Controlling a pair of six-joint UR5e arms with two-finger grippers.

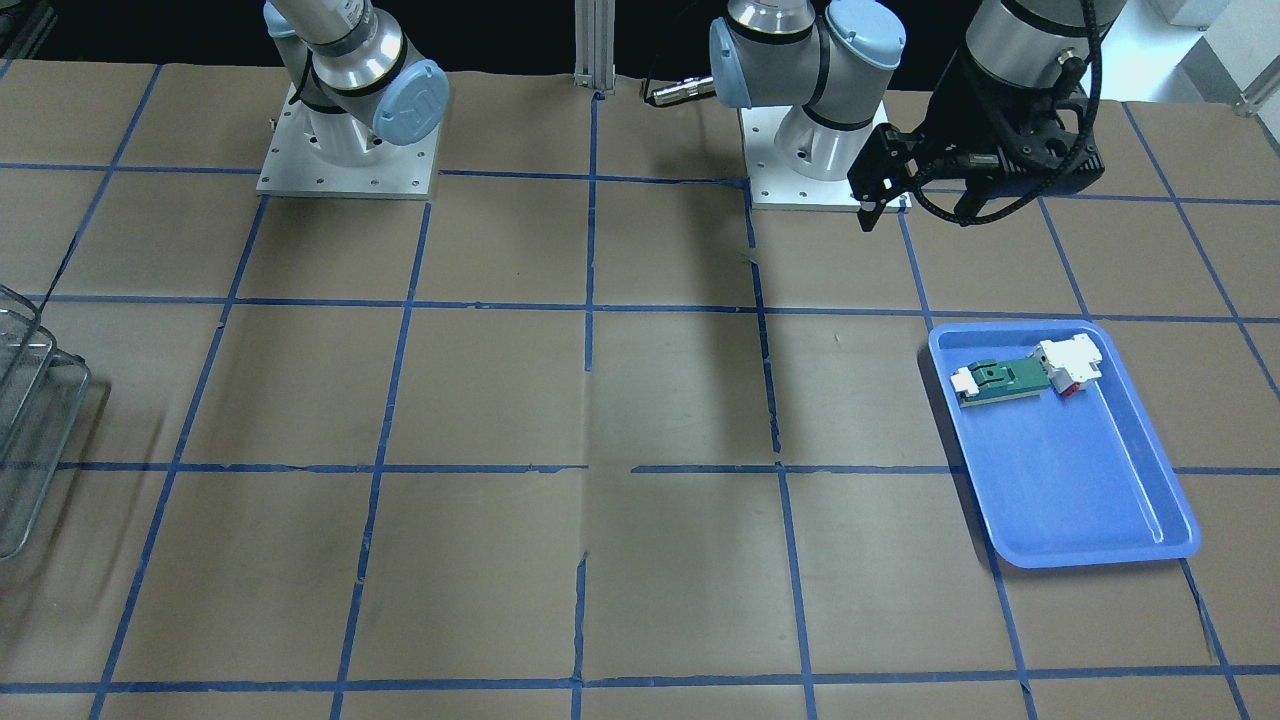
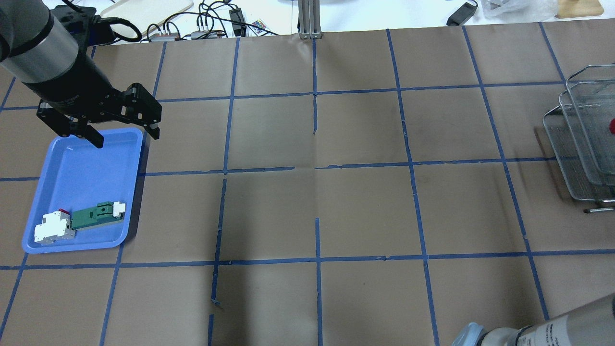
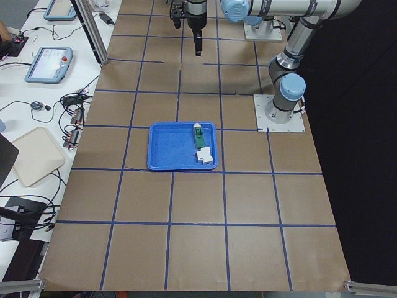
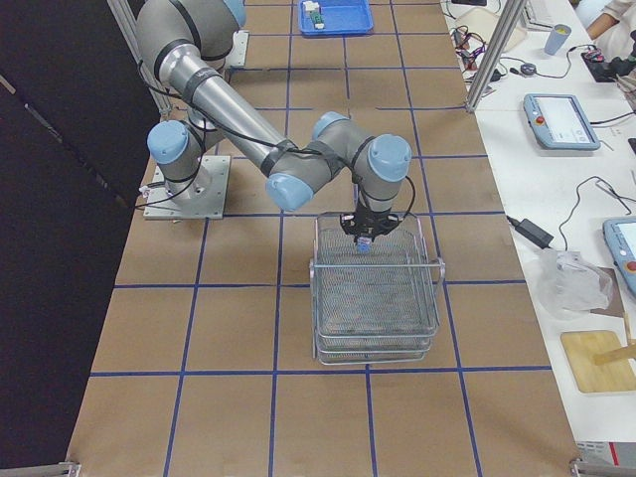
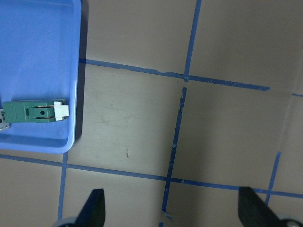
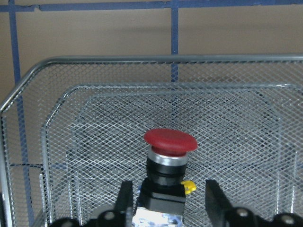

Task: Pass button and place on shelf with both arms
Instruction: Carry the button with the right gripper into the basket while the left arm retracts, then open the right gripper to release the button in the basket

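The button [image 6: 169,161], with red head, black collar and blue-and-white rear block, sits between the fingers of my right gripper [image 6: 168,201], which is opening around its rear block. It rests in the top level of the wire-mesh shelf [image 6: 94,142], head towards the mesh. The right gripper [image 4: 363,234] stands over the shelf [image 4: 376,298] in the exterior right view. The red head [image 2: 612,126] shows at the overhead view's edge in the shelf [image 2: 581,144]. My left gripper [image 2: 125,136] is open and empty, high over the blue tray's far corner. It also shows open in the left wrist view [image 5: 173,213].
The blue tray [image 2: 81,168] holds a green-and-white flat part [image 2: 96,216] and a white-and-red block [image 2: 54,228] at its near end. Brown paper with blue tape lines covers the table. The shelf [image 1: 30,420] stands at the table's end on my right.
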